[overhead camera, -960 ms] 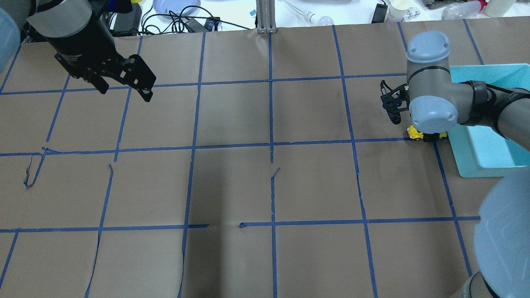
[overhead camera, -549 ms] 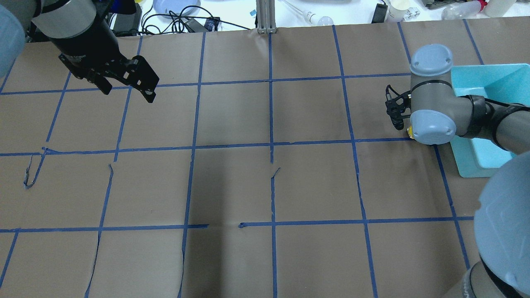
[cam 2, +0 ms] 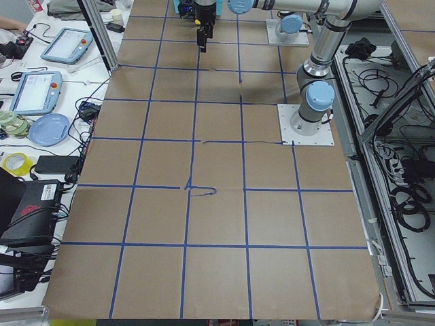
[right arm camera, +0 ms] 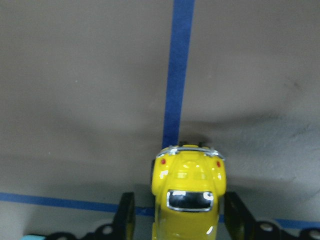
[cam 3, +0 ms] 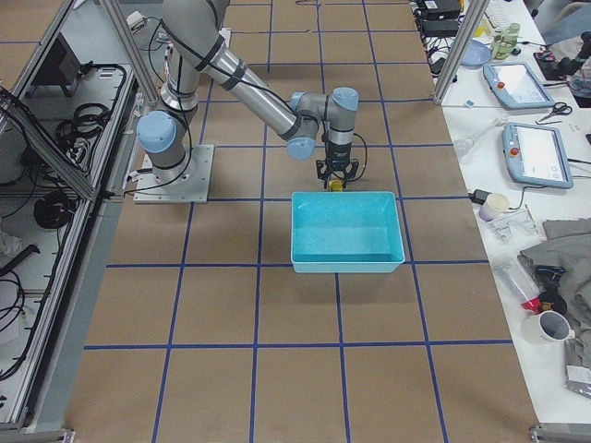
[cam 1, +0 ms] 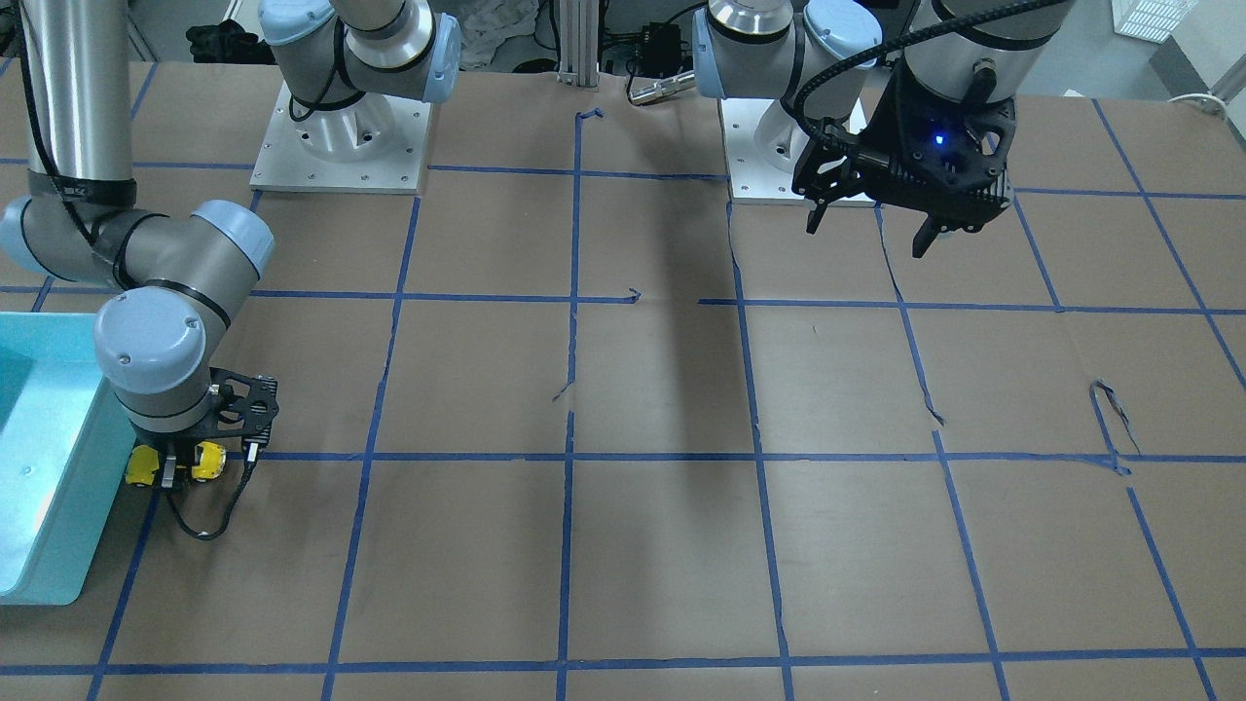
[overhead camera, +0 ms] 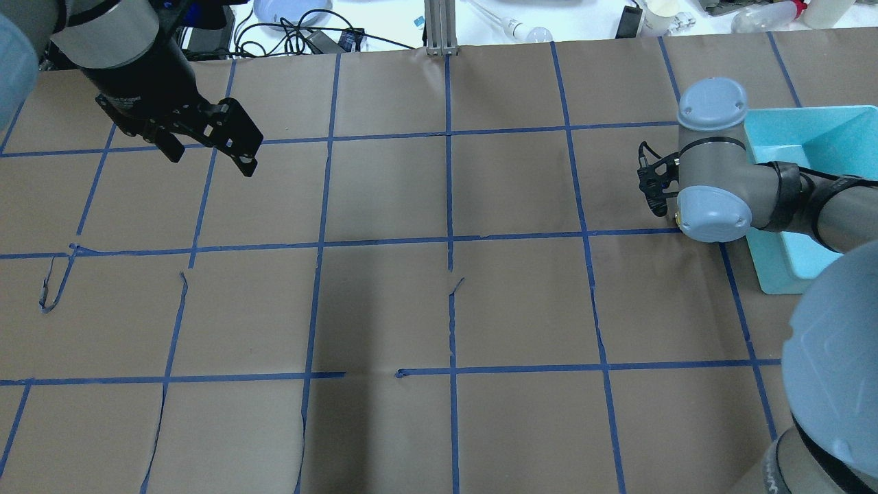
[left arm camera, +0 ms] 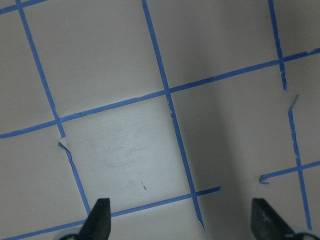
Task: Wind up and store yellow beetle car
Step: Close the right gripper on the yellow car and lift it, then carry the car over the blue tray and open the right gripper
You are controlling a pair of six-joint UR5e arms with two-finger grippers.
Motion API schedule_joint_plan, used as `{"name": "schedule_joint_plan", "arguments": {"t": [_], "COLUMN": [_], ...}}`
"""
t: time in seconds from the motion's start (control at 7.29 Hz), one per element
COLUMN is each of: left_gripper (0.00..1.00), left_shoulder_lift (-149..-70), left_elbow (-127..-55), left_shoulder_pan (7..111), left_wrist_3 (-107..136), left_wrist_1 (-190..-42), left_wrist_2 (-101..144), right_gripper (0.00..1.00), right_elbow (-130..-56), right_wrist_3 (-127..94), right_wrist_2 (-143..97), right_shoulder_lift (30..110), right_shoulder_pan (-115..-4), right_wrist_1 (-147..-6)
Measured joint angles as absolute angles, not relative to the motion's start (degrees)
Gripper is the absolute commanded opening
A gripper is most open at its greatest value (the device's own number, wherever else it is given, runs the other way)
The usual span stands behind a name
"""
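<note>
The yellow beetle car (right arm camera: pixel 189 192) stands on its wheels on the brown paper, on a blue tape line, next to the teal bin (overhead camera: pixel 833 123). My right gripper (right arm camera: pixel 181 220) is lowered over it with one finger on each side; a small gap shows at the left finger (right arm camera: pixel 127 215), and it is closing. In the front view the car (cam 1: pixel 200 460) shows under the gripper (cam 1: pixel 167 475). In the overhead view the wrist hides all but a yellow sliver (overhead camera: pixel 678 218). My left gripper (overhead camera: pixel 209 158) hangs open and empty, far away above the table.
The teal bin (cam 1: pixel 58 545) looks empty and sits just beside the car on the robot's right. The table is brown paper (overhead camera: pixel 446 309) with a blue tape grid. Cables, a plate and bottles lie beyond the far edge (overhead camera: pixel 295 14).
My right wrist has come down over the car and now covers it almost fully in the overhead view. My left gripper has barely shifted.
</note>
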State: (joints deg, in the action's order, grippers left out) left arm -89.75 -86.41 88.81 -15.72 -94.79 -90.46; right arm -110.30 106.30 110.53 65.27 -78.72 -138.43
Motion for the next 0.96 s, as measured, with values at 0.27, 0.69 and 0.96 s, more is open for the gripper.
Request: {"name": "schedule_joint_plan", "arguments": {"t": [0.27,0.69,0.96], "left_gripper": [1.0,1.0,1.0], "left_shoulder_lift": [-89.6,-89.5,-89.6], "left_elbow": [-87.0,-87.3,-87.3], "left_shoulder_pan": [88.8,88.9,88.9], "left_wrist_3": [-15.7,-15.7,-15.7], "left_wrist_1": [-94.8,-94.8,-94.8], "left_wrist_2": [-90.5,-90.9,-91.2], "right_gripper": [0.0,0.0,0.0], "right_elbow": [-110.2,-108.1,-101.2], "right_wrist_3": [105.5,101.3,99.8], "right_wrist_2": [108.6,105.8,107.5], "right_shoulder_lift": [66.0,69.9,70.8], "right_shoulder_pan": [-79.3,-84.6,-85.3], "right_wrist_1": [-138.1,-134.0,-125.1]}}
